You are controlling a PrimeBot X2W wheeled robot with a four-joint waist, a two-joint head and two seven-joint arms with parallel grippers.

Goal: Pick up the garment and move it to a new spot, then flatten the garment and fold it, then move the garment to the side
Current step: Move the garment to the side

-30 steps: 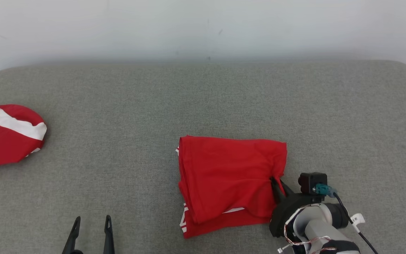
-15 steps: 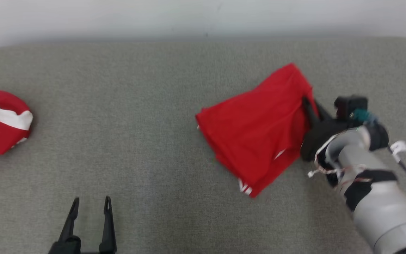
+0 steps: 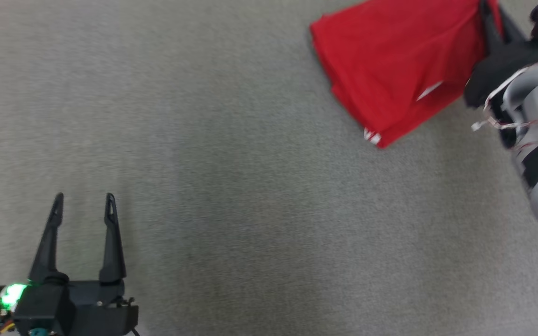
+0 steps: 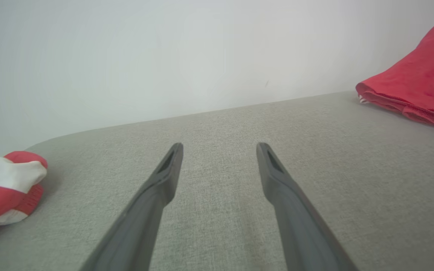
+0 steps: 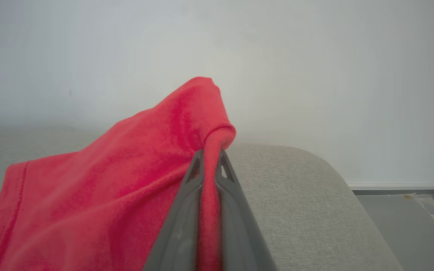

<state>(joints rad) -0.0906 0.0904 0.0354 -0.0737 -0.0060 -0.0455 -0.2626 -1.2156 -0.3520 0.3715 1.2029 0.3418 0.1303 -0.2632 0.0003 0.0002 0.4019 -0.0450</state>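
The folded red garment (image 3: 390,65) has gone with the right gripper (image 5: 210,156). A second ago it lay square just ahead of that gripper; now it sits turned at an angle, its pinched edge raised and its far edge on the grey padded surface (image 3: 250,210). The head camera has swung too, so part of that shift belongs to the view. I judge the final move to the side is under way, with the release not yet made.

From the left:
- A bundled red-and-white garment (image 4: 6,188) lies well off the left gripper's left finger.
- The left gripper (image 3: 83,200) has its fingers spread wide and holds nothing.
- Far off its right finger, the red garment has a ridge of cloth clamped between the right gripper's closed fingers.

Count: two garments, two grippers, one surface.
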